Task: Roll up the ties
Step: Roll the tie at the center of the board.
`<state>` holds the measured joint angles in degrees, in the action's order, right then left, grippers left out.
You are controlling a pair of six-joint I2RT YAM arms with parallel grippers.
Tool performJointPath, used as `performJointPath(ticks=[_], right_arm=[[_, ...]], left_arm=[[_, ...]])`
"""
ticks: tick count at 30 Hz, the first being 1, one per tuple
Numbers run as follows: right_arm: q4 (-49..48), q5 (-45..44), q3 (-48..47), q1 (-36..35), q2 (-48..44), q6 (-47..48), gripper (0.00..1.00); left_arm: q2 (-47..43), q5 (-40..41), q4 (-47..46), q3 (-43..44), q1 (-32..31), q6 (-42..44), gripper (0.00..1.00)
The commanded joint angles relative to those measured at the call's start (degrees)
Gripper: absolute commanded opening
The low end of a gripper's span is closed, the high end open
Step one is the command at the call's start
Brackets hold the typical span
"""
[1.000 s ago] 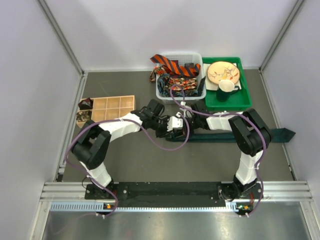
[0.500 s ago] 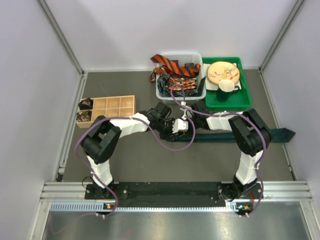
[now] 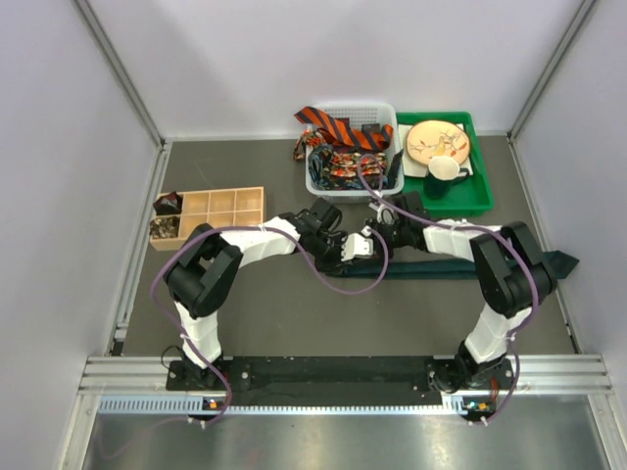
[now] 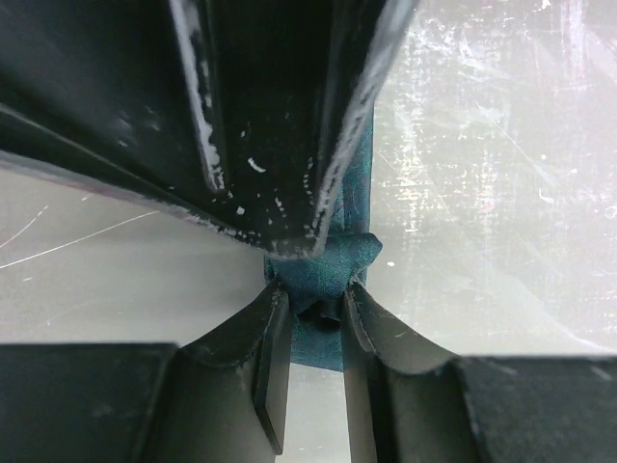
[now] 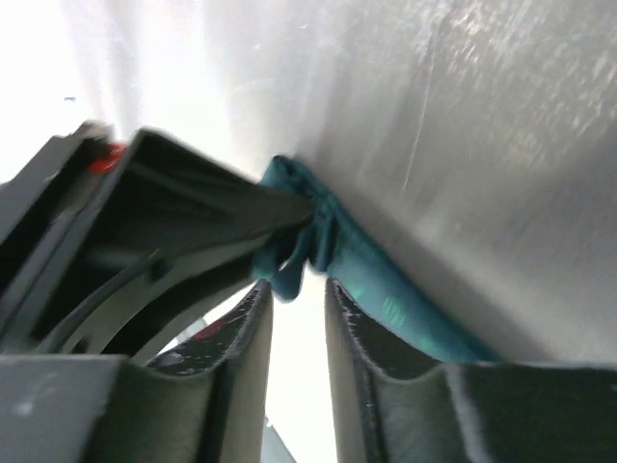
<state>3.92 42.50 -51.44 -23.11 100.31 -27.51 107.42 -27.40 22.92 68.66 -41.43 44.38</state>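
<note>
Lab test cell: white panel walls [image 3: 294,59], aluminium frame rail [image 3: 343,370] (enclosed tabletop [image 3: 274,313]).

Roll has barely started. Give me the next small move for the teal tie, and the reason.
Probably roll the left gripper one turn toward the flat length: it pinches only a small bunched fold at the end of the teal tie, and the rest lies unrolled on the table.

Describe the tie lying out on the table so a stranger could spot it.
Just nearer than the green tray, one long strip lies flat across the table. That teal tie is plain and stretched out; the other ties are patterned, heaped in the white basket.
</note>
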Motion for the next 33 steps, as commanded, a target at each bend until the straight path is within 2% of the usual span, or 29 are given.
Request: performJointPath(ticks=[1,3,9,19,20,23,24,26,30,33], right_arm=[[-5.66,5.57,3.44,0.7,-4.25,-2.8,0.32],[-11.29,7.07,4.76,0.7,-2.85,-6.41,0.33],[-18.94,9.62,6.35,0.7,1.2,-10.19,0.32],[-21.32,7.95,5.48,0.09,4.1,-9.58,0.32],[-21.33,7.69,5.39,0.09,4.1,-9.41,0.31],[-18.79,6.9,4.69,0.0,4.28,-7.4,0.12],[-17.38,6.63,4.07,0.0,4.28,-6.6,0.01],[-13.96,5.06,3.63,0.0,4.02,-3.89,0.0],[-9.82,1.28,2.75,0.0,3.05,-0.36,0.0],[-7.28,-1.36,1.87,-0.09,3.66,1.31,0.0]], left_arm=[[2.45,2.44,5.21,0.33,-0.14,1.15,0.29],[2.8,2.44,5.3,0.77,-0.23,0.88,0.29],[2.97,2.52,5.3,1.03,-0.4,0.97,0.29],[2.8,2.26,5.3,0.95,-0.32,1.23,0.31],[2.8,2.17,5.38,0.95,-0.32,1.32,0.31],[2.54,2.17,5.3,0.77,-0.32,1.15,0.34],[2.54,2.09,5.3,0.77,-0.32,1.06,0.36],[2.45,2.08,5.12,0.42,-0.32,0.88,0.39],[0.96,2.35,3.46,-0.72,-0.14,0.09,0.53],[-1.23,2.17,0.82,-2.65,0.21,-0.17,0.6]])
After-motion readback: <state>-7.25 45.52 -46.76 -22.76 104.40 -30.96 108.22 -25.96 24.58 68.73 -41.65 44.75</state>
